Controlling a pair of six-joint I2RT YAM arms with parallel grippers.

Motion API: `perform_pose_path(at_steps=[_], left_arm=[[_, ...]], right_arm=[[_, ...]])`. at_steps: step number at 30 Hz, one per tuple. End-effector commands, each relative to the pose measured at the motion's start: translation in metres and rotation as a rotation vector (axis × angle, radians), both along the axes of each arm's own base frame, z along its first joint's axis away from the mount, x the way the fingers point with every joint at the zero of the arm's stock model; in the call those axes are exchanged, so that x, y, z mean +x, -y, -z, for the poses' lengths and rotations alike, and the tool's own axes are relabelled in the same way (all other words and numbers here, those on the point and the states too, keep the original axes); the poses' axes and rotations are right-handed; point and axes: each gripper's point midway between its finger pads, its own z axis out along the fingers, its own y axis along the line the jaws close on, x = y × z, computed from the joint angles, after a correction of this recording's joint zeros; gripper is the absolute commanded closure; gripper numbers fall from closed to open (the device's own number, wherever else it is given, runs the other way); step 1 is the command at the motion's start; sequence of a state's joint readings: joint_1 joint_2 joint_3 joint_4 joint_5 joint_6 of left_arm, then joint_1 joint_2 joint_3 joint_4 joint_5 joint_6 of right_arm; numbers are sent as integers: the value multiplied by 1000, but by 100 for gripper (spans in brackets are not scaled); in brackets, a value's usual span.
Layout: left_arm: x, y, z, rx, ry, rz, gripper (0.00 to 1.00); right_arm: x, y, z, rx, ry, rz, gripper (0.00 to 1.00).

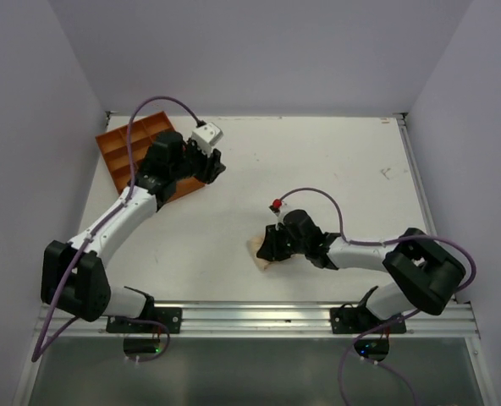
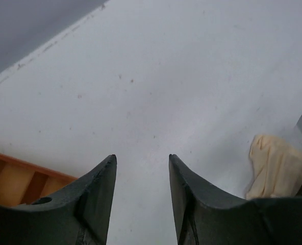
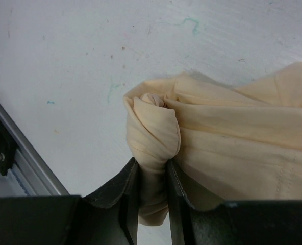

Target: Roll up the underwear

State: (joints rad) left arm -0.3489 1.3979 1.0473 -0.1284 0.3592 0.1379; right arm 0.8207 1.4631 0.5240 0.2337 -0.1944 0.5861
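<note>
The underwear point(image 3: 227, 132) is pale beige fabric lying on the white table, near the front edge in the top view point(image 1: 260, 251). One end is twisted into a tight roll point(image 3: 153, 135). My right gripper point(image 3: 152, 176) is shut on that rolled end, with both fingers pressing into the cloth. The rest of the fabric spreads to the right, partly under the right finger. My left gripper point(image 2: 142, 166) hovers open over bare table at the back left point(image 1: 210, 161), holding nothing. The underwear point(image 2: 276, 166) shows far to the right in the left wrist view.
An orange compartment tray point(image 1: 128, 145) sits at the back left, partly under the left arm; its corner point(image 2: 18, 178) shows beside the left finger. A metal rail point(image 1: 250, 315) runs along the table's front edge. Grey walls close in the sides and back.
</note>
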Motion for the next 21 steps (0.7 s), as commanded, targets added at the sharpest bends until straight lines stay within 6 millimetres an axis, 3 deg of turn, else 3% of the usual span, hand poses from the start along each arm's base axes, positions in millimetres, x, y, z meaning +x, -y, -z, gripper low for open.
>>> perform_pose_path(at_steps=[1,2,4,5,6,8,10,11,12,17,21], left_arm=[[28,15,-61,-190,111,-55,51],[28,20,-57,-206,60,-45,51],[10,36,-10,-163,-135,137,51],[9,42,-7,-171,-166,184,51],[-1,50,9,-173,-227,253,51],[-15,47,30,-105,-257,279,48],[-29,53,25,-90,-184,335,48],[-41,51,39,-84,-209,346,48],[-53,54,36,-104,-206,397,48],[-104,54,72,-77,-299,569,49],[-149,70,95,-16,-354,729,46]], right_arm=[[-30,12,32,3,-115,-28,97],[-32,10,34,20,-130,-31,97],[-46,12,45,47,-203,-27,97],[-44,6,40,97,-191,-24,97],[-53,12,48,99,-223,-17,97],[-55,8,43,166,-241,-10,96],[-62,10,51,164,-279,-18,96],[-66,9,51,174,-299,-40,96],[-69,9,53,173,-315,-44,96],[-76,11,59,180,-369,-52,95],[-78,13,61,187,-390,-45,95]])
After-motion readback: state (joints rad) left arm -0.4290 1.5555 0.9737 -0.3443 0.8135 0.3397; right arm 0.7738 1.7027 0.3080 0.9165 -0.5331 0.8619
